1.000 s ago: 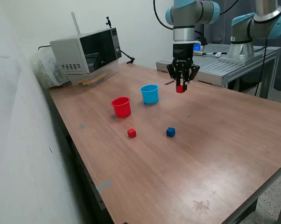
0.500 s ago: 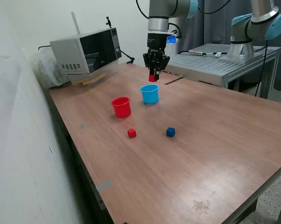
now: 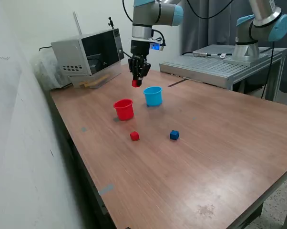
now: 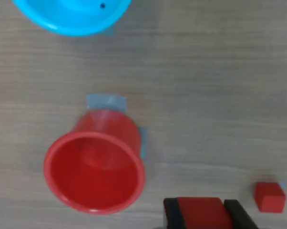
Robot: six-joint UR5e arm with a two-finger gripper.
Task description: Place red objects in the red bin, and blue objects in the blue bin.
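Claw (image 3: 135,84) grips a red cube (image 4: 201,213) up high, and the red cup (image 3: 124,109) sits below it, off toward the exterior view's left, mouth open.

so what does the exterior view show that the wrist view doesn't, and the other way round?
Exterior only: the blue cube on the table, the microwave at the back, the arm, and a second arm on the far bench.

Wrist only: straight down into the red cup, which looks empty, and blue tape on the table beside it.

Both: the gripper shut on a red cube, the red cup, the blue cup, and the loose red cube.
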